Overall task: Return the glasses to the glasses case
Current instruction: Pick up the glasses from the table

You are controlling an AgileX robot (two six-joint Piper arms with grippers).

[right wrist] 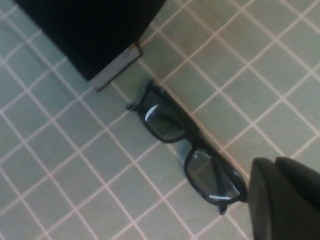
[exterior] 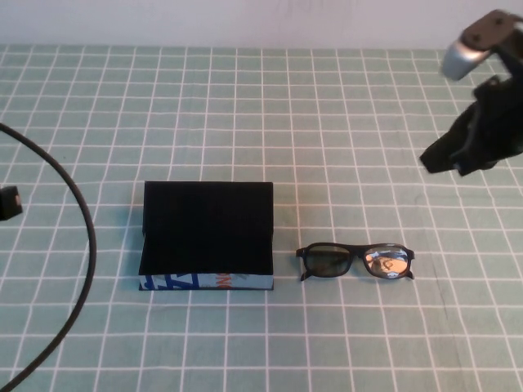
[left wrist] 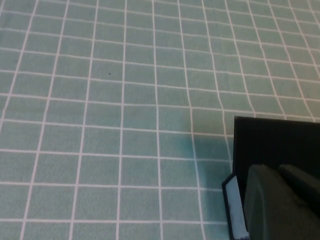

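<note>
Approach step: right tool (exterior: 458, 155) above glasses (exterior: 355, 261) (beside glasses case (exterior: 206, 237)); left tool (left wrist: 280, 205) near case. Spread of both: closed.

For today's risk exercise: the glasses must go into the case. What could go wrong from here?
1. The glasses lie flat on the table, so the right gripper, up at the far right, may slip off the thin frame.
2. The glasses case sits close beside them and could get nudged.

A staged robot test bench: green grid-patterned tablecloth (exterior: 327, 122), plain white wall (exterior: 245, 20) along the frame's top.
</note>
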